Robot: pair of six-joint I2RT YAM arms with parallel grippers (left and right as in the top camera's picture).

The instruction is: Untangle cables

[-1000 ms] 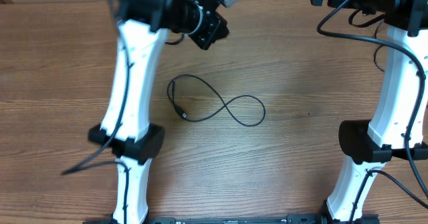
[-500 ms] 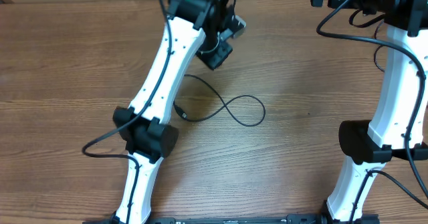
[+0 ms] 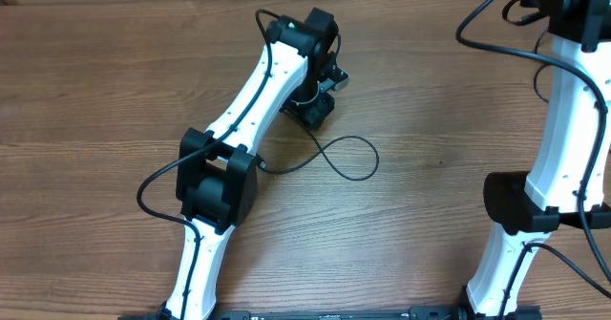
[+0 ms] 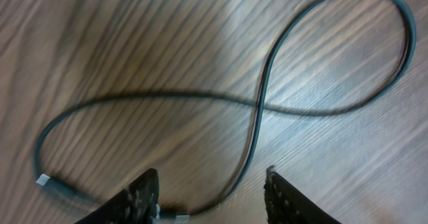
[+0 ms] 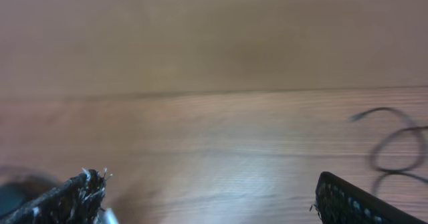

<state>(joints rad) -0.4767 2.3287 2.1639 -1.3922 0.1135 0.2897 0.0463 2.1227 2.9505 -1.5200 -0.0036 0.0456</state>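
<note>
Cable (image 4: pixel 259 107): thin, black, lying flat on the worktop (image 3: pixel 95 91) near its middle in a figure-eight, directly under the left hand (image 3: pixel 320 105).

Left hand: fingers part-way apart, holding nothing. A strand of the lower loop runs just beside the gap.
Right hand (image 5: pixel 208 180): spread wide, empty, up at the far right edge and well apart from the cable.

Step, as judged: closing in for a first pinch.
- Take one strand only, away from the crossing, so both runs are not caught together.
- The cord is thin, so pads should come right down to the wood.
- Draw the loop outward to open the crossing.

Count:
- cables on the worktop: two
- loops: two
- crossings: one
- silver-tipped plug (image 4: pixel 42 179): one plain, the other end unclear by the left finger
- arms: two
</note>
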